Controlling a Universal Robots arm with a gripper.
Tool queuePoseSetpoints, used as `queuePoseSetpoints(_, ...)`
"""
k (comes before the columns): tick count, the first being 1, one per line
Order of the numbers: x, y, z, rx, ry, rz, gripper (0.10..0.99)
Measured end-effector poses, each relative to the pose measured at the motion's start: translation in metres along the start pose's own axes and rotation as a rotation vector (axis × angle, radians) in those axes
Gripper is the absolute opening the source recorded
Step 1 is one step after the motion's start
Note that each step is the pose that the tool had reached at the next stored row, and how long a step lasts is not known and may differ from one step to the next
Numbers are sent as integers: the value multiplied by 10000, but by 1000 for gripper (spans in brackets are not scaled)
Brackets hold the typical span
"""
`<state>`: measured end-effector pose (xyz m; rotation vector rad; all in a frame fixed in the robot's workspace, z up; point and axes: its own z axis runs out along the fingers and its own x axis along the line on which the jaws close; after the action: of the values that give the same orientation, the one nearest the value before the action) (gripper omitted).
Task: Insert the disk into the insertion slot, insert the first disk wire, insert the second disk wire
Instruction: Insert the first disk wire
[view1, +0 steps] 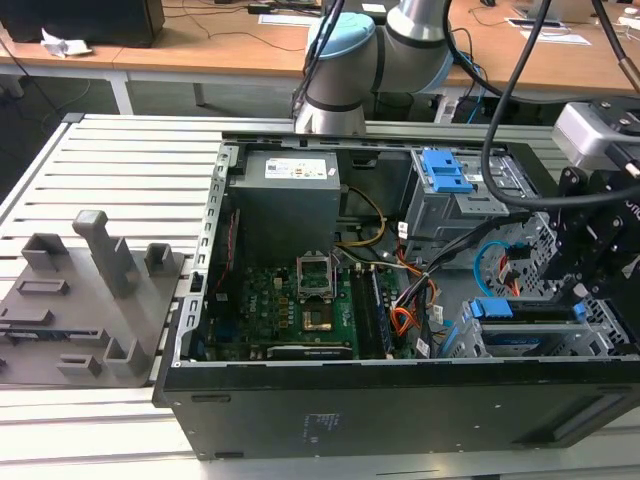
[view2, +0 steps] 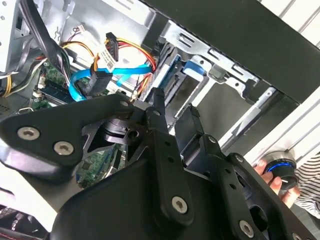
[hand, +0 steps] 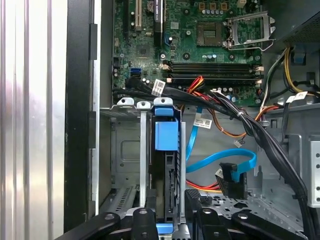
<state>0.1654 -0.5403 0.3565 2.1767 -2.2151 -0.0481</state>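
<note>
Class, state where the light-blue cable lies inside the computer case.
The light-blue cable curves between the blue-framed disk and the black cable bundle in the first wrist view, and loops on the exterior view's right.

A robotics lab: open computer case (view1: 400, 410) on slatted metal bench (view1: 130, 160), wooden desks (view1: 200, 40) behind.

Found the black gripper (view2: 172, 107) with its fingers (view2: 164, 150) spread apart and nothing between them. Just beyond the tips, saw the disk (view2: 191, 68) sitting within the grey insertion slot (view2: 215, 52), close against the black case wall (view2: 225, 20). Beside it, noted the second disk wire (view2: 122, 75) looping past orange and red wires (view2: 132, 50), near the green motherboard (view2: 50, 82). Outside the case, spotted a person's hand (view2: 270, 179) touching a blue-ringed knob (view2: 281, 169).
</note>
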Motion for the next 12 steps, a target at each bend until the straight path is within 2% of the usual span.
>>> queuePoseSetpoints(8, -221, 4, 0, 0, 2, 0, 361)
queuePoseSetpoints(9, -294, 5, 0, 0, 0, 0, 361)
queuePoseSetpoints(12, -379, 7, -1, 0, 3, 0, 361)
